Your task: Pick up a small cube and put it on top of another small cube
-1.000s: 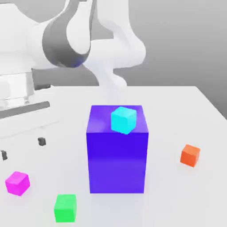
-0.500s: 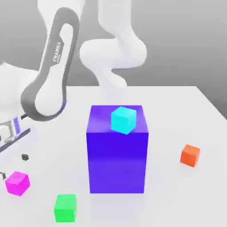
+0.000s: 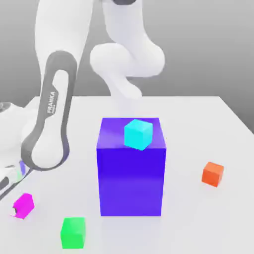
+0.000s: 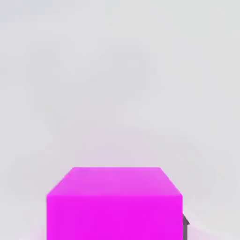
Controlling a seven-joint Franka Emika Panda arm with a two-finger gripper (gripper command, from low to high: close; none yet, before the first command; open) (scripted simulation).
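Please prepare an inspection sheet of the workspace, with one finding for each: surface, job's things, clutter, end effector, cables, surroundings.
Surface: pale, smooth table; no spill or mark seen.
Job's things: magenta cube at the exterior view's left; which cube should receive it, the pictures do not settle.
Clutter: large blue block with a cyan cube on top; green cube nearer the exterior view's front; orange cube at its right.
End effector: shut on the magenta cube.
Cables: nothing seen.
Surroundings: plain grey background; white robot arm reaching down at the exterior view's left.
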